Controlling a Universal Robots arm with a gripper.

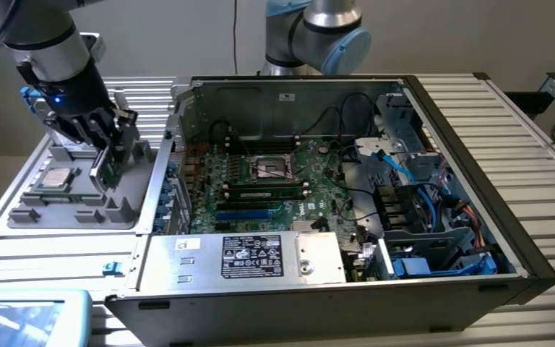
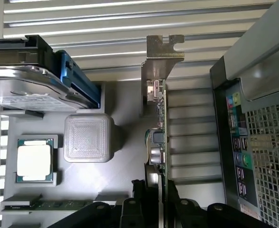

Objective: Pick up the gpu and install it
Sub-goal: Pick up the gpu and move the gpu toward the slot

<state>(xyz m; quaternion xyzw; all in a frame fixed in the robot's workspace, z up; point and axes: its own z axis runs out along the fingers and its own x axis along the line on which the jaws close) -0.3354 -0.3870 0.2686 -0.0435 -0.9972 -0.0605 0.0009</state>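
1. The gripper (image 1: 105, 147) (image 2: 161, 191) hangs over the gray parts tray (image 1: 75, 211) (image 2: 125, 166) at the exterior view's left. Its dark fingers (image 2: 141, 202) are pressed onto the graphics card (image 1: 104, 170) (image 2: 162, 137), one on each face.
2. The graphics card stands on edge at the tray, upright, beside the table's slats. Its silver bracket (image 2: 162, 57) is the end farthest from the fingers. I cannot tell whether the lower edge still sits in the tray or has lifted clear.
3. Other parts share the tray. A processor (image 1: 58, 177) (image 2: 34, 160) lies flat in its own pocket. A hard drive (image 2: 25, 80) with blue rails sits well apart from the card, and a memory stick (image 2: 44, 204) lies in a narrow slot. A gray square block (image 2: 88, 137) sits between the processor and the card.
4. The open computer case (image 1: 287, 90) (image 2: 253, 156) lies just beside the tray. Its back panel with ports and mesh stands between the card and the motherboard (image 1: 258, 188).
5. Inside the case, black and blue cables (image 1: 393, 166) run across the side toward the exterior view's right. A power supply (image 1: 258, 256) with a label fills the near edge.
6. A second arm (image 1: 316, 36) stands behind the case, on the slatted table (image 1: 528, 123) (image 2: 106, 19).
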